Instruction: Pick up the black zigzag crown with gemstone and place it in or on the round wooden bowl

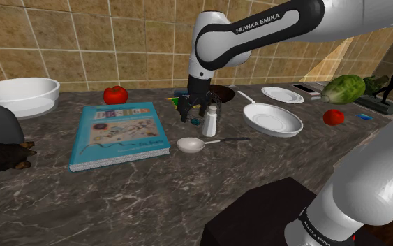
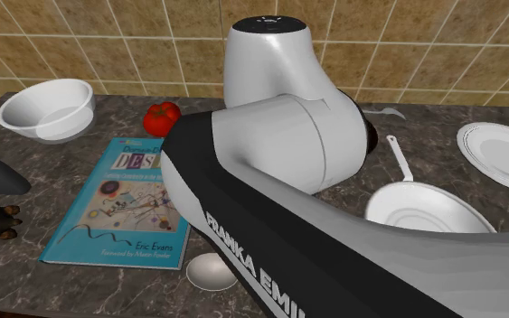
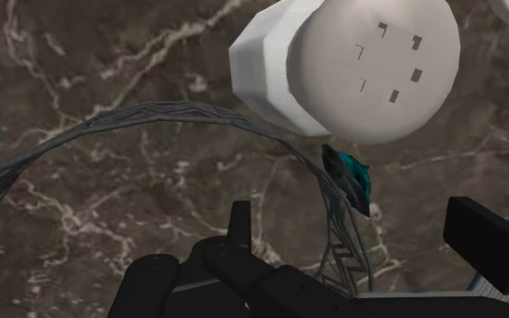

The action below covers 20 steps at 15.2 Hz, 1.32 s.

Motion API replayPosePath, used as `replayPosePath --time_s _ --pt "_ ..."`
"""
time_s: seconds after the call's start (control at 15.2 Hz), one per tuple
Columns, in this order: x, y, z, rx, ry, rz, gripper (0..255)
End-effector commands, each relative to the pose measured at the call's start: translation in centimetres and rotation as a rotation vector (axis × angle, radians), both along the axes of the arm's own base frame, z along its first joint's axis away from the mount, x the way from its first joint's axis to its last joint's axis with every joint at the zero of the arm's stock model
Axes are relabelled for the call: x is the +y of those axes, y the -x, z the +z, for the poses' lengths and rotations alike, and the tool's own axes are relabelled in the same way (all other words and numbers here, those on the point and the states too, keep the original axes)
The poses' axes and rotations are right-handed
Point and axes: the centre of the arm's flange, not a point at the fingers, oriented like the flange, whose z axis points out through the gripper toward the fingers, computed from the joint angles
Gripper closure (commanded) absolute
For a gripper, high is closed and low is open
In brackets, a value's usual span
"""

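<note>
KITCHEN WORKTOP: The white Franka arm's all-black gripper [image 3: 352, 230] is hovering low over the middle of the dark marble worktop [image 1: 188, 189]. Its two fingers [image 3: 492, 239] are standing wide apart, holding nothing. The thin black zigzag crown [image 3: 153, 113] is lying on the stone beneath the hand. The stretch of band carrying its teal gemstone [image 3: 352, 176] is sitting between the fingers, and neither is visibly touching it. A white salt shaker [image 3: 343, 68] is standing upright just beside the gem.

The round dark-brown wooden bowl [image 1: 224, 91] is sitting just behind the gripper, toward the worktop's back edge below the tan tiled wall [image 1: 118, 42]. Nearer the front edge, a small white ladle [image 1: 191, 145] is resting near the shaker. A blue hardcover book [image 1: 118, 134] is lying flat between the middle and the shoulder view's left end. Behind the book, a red tomato [image 1: 115, 93] is sitting near the back edge. A large white bowl [image 1: 20, 94] is occupying the back left corner. A white frying pan [image 1: 275, 120] is lying to the shaker's other side.
</note>
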Motion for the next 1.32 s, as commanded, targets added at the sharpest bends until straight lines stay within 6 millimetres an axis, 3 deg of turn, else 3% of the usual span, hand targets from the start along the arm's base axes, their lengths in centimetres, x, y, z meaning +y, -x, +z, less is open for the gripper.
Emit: replayPosePath --time_s 0.0,0.07,0.66,1.25 --pt "0.0 0.0 0.0 0.0 0.0 0.0 0" --pt "0.0 0.0 0.0 0.0 0.0 0.0 255" --pt "0.0 0.0 0.0 0.0 0.0 0.0 255" --pt "0.0 0.0 4.7 0.0 0.0 0.0 255"
